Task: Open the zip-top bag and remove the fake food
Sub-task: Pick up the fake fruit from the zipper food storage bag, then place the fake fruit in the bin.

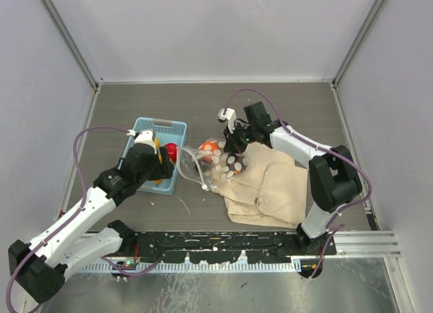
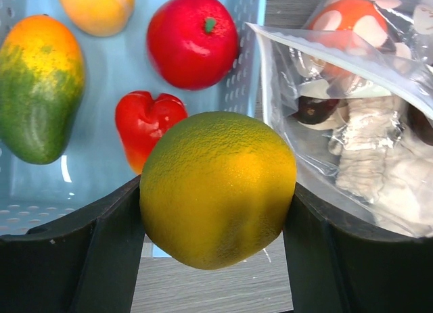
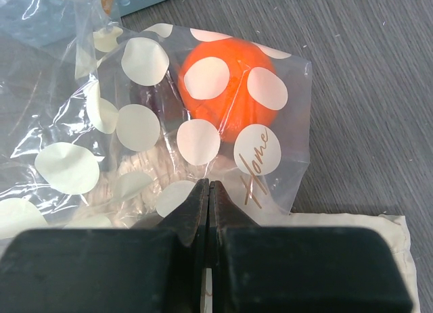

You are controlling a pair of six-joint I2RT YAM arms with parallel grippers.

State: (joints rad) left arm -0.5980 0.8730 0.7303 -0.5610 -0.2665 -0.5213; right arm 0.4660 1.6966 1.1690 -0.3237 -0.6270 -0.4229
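Observation:
The clear zip-top bag with white spots lies between the basket and the cloth bag, its mouth gaping toward the basket. Inside it I see an orange fruit, a dark maroon piece and a pale ribbed piece. My right gripper is shut on the bag's film at its far end. My left gripper is shut on a yellow-green citrus fruit, held at the basket's near edge, well above the table.
The light blue basket holds a mango, a red round fruit, a red pepper and an orange-yellow piece. A beige cloth bag lies under the right arm. Grey walls enclose the table.

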